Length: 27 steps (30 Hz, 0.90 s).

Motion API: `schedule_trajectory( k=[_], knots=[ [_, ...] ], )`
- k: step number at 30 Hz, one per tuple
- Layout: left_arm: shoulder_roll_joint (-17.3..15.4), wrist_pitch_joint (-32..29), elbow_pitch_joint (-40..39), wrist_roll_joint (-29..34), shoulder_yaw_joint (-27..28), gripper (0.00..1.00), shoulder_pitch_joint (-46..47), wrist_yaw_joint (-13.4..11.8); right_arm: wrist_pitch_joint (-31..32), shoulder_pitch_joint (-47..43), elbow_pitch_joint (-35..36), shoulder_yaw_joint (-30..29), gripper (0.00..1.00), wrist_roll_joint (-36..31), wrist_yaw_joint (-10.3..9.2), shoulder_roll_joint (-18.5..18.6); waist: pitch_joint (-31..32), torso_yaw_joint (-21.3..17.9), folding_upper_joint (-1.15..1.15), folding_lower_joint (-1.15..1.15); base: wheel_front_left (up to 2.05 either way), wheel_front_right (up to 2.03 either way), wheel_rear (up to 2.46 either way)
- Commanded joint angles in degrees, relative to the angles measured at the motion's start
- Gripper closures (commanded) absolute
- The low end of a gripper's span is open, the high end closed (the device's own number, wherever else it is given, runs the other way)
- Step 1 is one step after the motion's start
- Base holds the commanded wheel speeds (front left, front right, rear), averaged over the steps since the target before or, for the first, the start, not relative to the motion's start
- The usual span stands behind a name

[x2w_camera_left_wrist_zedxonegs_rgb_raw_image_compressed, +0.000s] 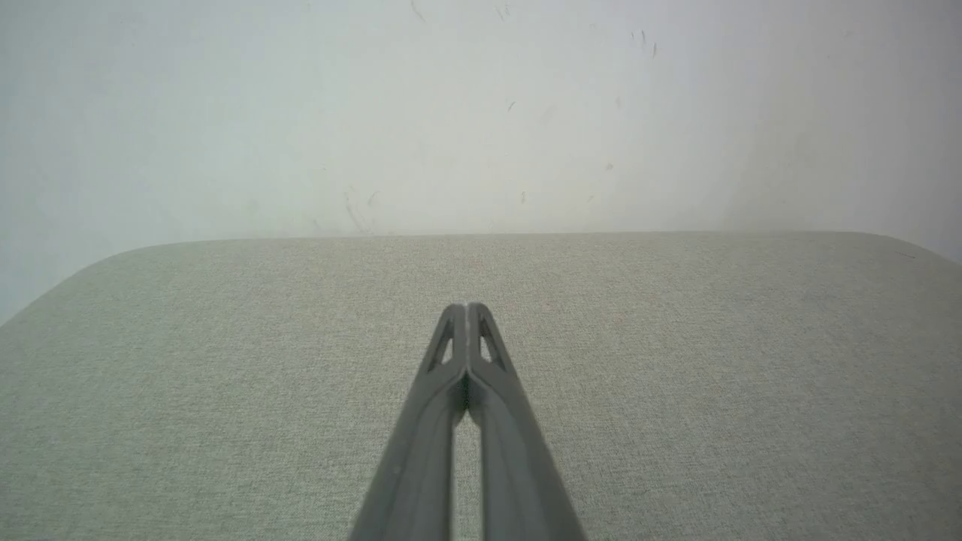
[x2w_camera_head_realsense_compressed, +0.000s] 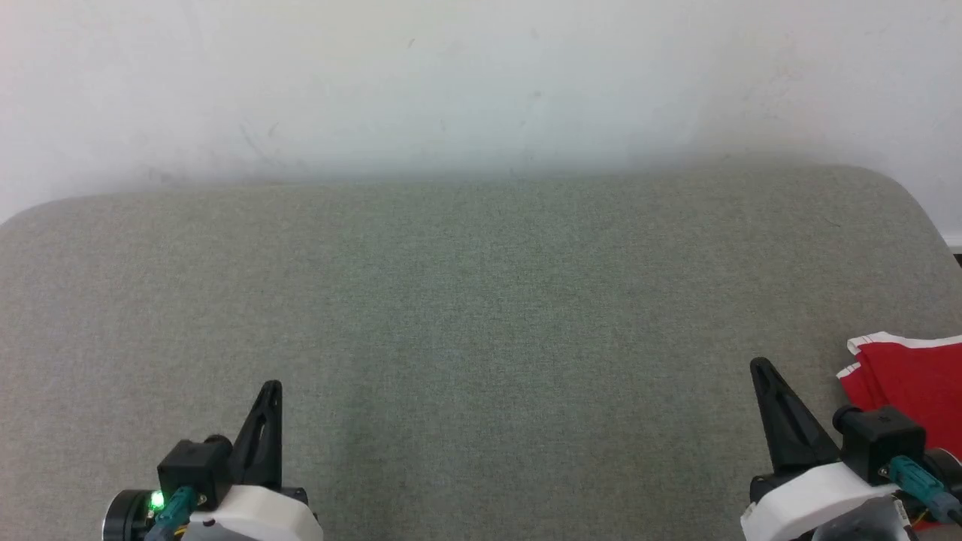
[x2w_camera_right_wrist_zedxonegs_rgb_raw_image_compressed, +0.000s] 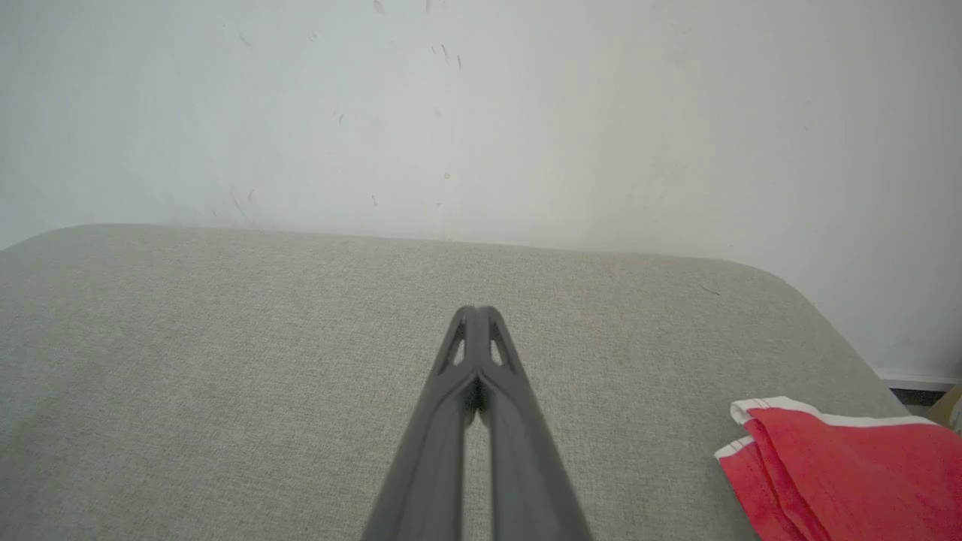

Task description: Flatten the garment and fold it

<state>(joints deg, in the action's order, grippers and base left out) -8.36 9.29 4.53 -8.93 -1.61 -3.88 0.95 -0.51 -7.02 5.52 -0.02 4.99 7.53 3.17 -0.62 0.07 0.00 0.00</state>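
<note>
My head camera looks forward and down from high up over the grey bench, with the white wall at 12 o'clock. In that view the left end effector sits at 7 o'clock and the right end effector at 5 o'clock. Each wrist camera sits low and close behind its own end effector and looks along it, across the bench to the same wall. The head view and the right wrist view both catch the red garment at about 4 o'clock. All three views share the far bench edge.
</note>
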Motion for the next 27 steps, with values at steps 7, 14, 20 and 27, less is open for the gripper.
schedule_trajectory(
  k=[7, 14, 20, 27],
  knots=[
    [0.8, -1.0, -0.8, 1.5, 0.5, 1.00, 1.3, -0.3, 0.2, 1.5, -0.7, 0.0, 1.00, -0.8, -0.02, -0.1, 0.1, 0.0, 0.00, 0.00, 0.00, 0.00, 0.00],
    [1.2, -1.8, -1.1, 2.3, 0.6, 1.00, 1.6, -0.4, 0.2, 2.1, -1.1, 0.0, 1.00, -1.2, -0.02, -0.1, 0.1, 0.0, 0.00, 0.00, 0.00, 0.00, 0.00],
    [1.6, -2.5, -1.5, 2.9, 0.7, 1.00, 1.8, -0.4, 0.3, 2.6, -1.6, 0.0, 1.00, -1.6, -0.02, -0.2, 0.2, 0.0, 0.00, 0.00, 0.00, 0.00, 0.00],
    [2.1, -3.3, -1.8, 3.6, 0.8, 1.00, 2.1, -0.5, 0.3, 3.1, -2.0, 0.0, 1.00, -2.0, -0.03, -0.2, 0.2, 0.0, 0.00, 0.00, 0.00, 0.00, 0.00]
  ],
)
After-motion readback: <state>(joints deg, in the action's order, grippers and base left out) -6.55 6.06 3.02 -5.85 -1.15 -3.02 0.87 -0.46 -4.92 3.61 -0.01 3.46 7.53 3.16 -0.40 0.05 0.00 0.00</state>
